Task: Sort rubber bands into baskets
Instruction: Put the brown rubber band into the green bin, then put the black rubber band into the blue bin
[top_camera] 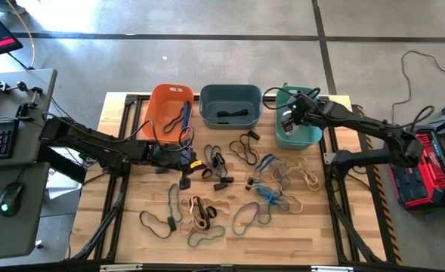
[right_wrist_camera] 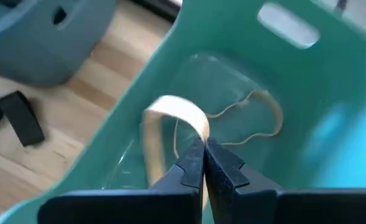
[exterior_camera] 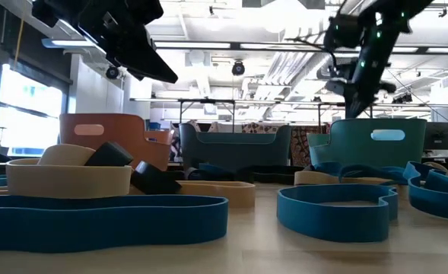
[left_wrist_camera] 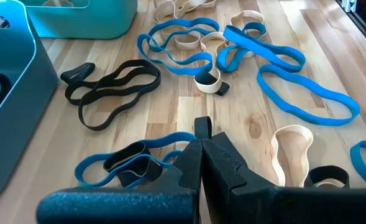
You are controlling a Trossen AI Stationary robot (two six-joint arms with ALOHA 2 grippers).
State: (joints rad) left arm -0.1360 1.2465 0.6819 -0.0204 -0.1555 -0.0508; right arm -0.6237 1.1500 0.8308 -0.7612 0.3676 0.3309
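Right wrist view: right claw [right_wrist_camera: 204,149] closed, pinching tan band [right_wrist_camera: 170,118] over teal basket [right_wrist_camera: 307,124].

Arms: two, dark, matte, jointed segments, blocky housings at the joints.
Left gripper [left_wrist_camera: 200,163]: black fingers, wedge-shaped, faintly grainy surface; broad dark bar behind them.
Right gripper [right_wrist_camera: 203,163]: same black tapered fingers and crossbar.
Lights: small green dots glowing just behind the right gripper, seen from table height.
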